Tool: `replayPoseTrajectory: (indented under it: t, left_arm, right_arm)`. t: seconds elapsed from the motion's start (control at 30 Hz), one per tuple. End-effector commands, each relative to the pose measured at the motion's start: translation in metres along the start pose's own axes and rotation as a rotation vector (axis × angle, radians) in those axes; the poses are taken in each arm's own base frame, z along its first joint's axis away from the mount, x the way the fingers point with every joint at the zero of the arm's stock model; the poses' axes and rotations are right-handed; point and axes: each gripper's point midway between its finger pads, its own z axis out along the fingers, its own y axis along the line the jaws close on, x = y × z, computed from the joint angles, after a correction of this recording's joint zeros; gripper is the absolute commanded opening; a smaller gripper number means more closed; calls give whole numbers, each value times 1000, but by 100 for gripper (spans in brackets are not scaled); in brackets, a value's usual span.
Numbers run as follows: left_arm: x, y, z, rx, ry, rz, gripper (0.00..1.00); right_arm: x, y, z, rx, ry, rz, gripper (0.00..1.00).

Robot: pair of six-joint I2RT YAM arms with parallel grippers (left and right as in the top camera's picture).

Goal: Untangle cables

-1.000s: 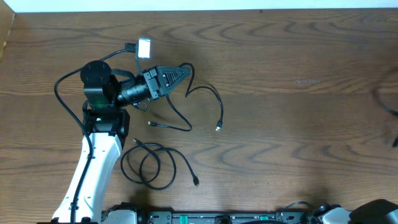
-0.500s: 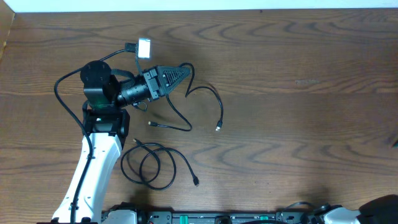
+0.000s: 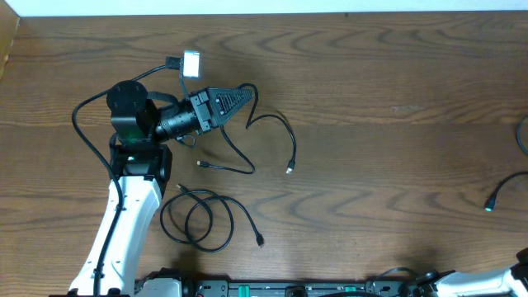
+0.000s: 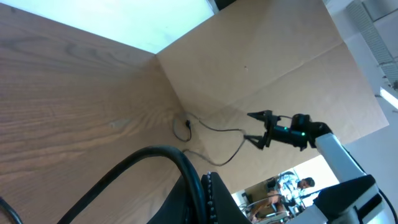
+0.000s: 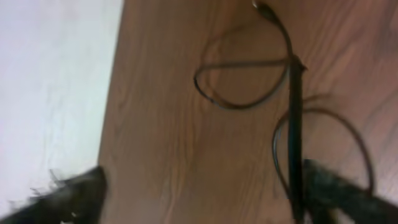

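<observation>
In the overhead view my left gripper point(image 3: 249, 91) lies on its side and is shut on a thin black cable point(image 3: 285, 136), whose two plug ends rest on the wood below it. The left wrist view shows that cable point(image 4: 158, 155) pinched between the fingers point(image 4: 214, 199). A second cable point(image 3: 198, 219) lies in loose loops near the front edge. A third cable point(image 3: 505, 191) with a teal plug is in the air at the far right edge. My right gripper point(image 5: 202, 193) hovers open over this cable's loops point(image 5: 249, 84), holding nothing; its right finger point(image 5: 339, 186) is next to one strand.
A small white camera point(image 3: 191, 63) sits on the left arm's wrist. The left arm's thick black wire point(image 3: 87, 111) arcs out to the left. A cardboard wall point(image 4: 261, 56) closes off the table's right side. The right arm point(image 4: 298, 134) shows in the left wrist view.
At the overhead's right edge the blurred dark streaks are gone, and a cable with a teal plug is now falling. The left arm and its cable have not moved.
</observation>
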Motion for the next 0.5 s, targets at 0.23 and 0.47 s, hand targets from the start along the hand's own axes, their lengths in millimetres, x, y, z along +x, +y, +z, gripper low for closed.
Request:
replayPoseTrajectory:
  t: [0.23, 0.47]
  left_arm:
    - [1, -12, -1, 23, 11, 43, 7]
    - [5, -16, -1, 42, 37, 46, 7]
  right_arm:
    - [9, -7, 10, -9, 65, 47, 99]
    - [27, 23, 8, -173, 138, -117, 99]
